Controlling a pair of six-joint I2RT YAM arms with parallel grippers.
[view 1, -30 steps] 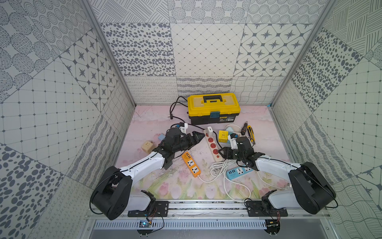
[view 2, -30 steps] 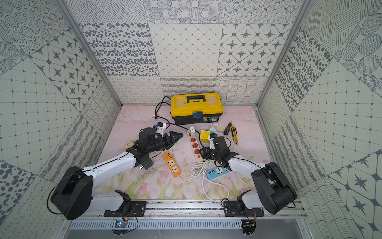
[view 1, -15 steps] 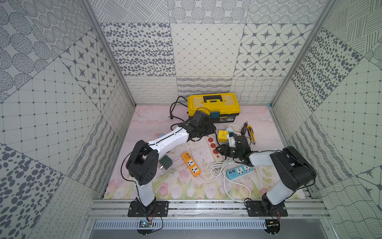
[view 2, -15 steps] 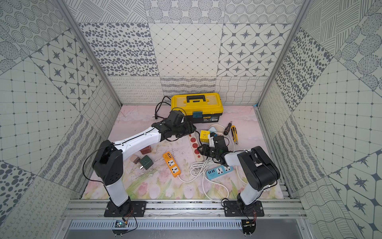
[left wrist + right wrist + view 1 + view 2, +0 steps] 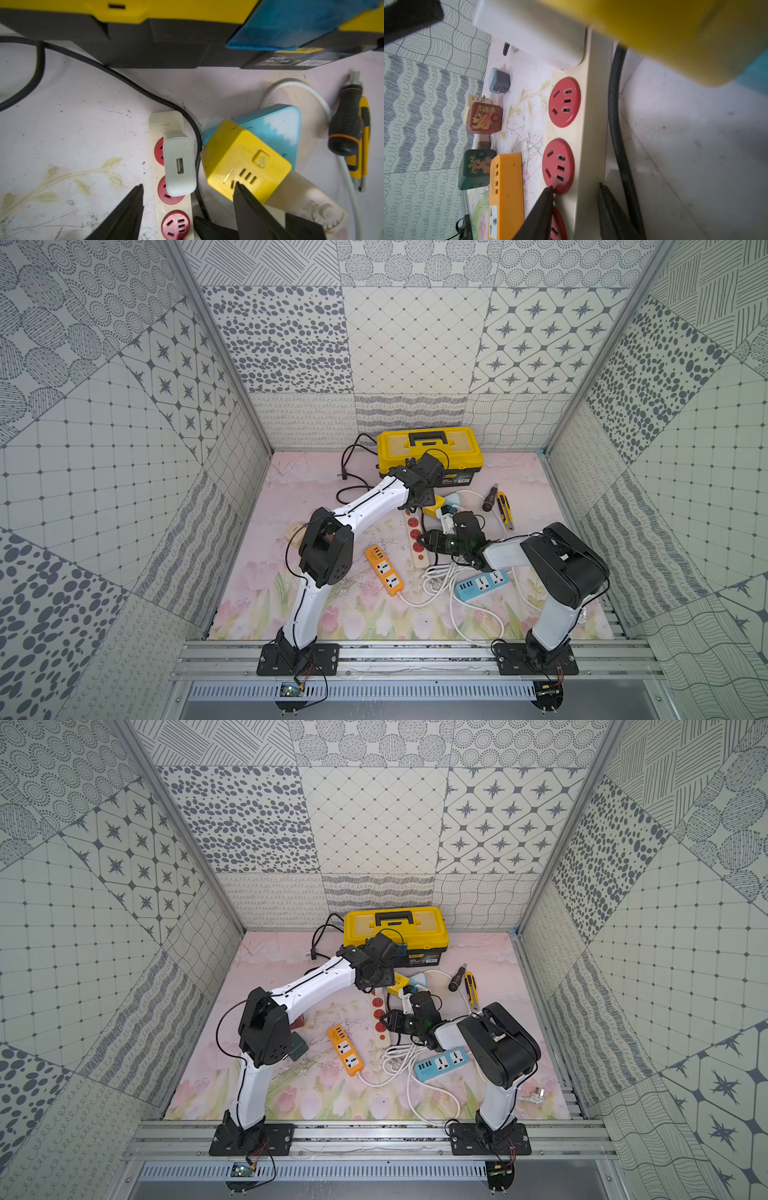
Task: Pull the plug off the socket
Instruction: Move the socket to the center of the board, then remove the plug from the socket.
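Left wrist view shows the plug point(image 5: 179, 164), largely covered in both top views, at the socket strip's point(image 5: 174, 225) 12 o'clock end between the released left pincer's point(image 5: 189, 184) tips; whether the right pincer point(image 5: 575, 186) is clenched is unclear.

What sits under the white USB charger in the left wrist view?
A red socket of the cream power strip; only its edge shows beside the white USB charger. The prongs and most of that socket are covered.

The power strip point(image 5: 166, 118) is smooth cream plastic with glossy red socket faces; the charger point(image 5: 179, 166) is matt white plastic. The yellow cube adapter point(image 5: 243, 158) is smooth, scuffed plastic, the cable point(image 5: 116, 75) matt black rubber, the toolbox point(image 5: 145, 47) hard plastic, the tabletop point(image 5: 83, 124) scratched.
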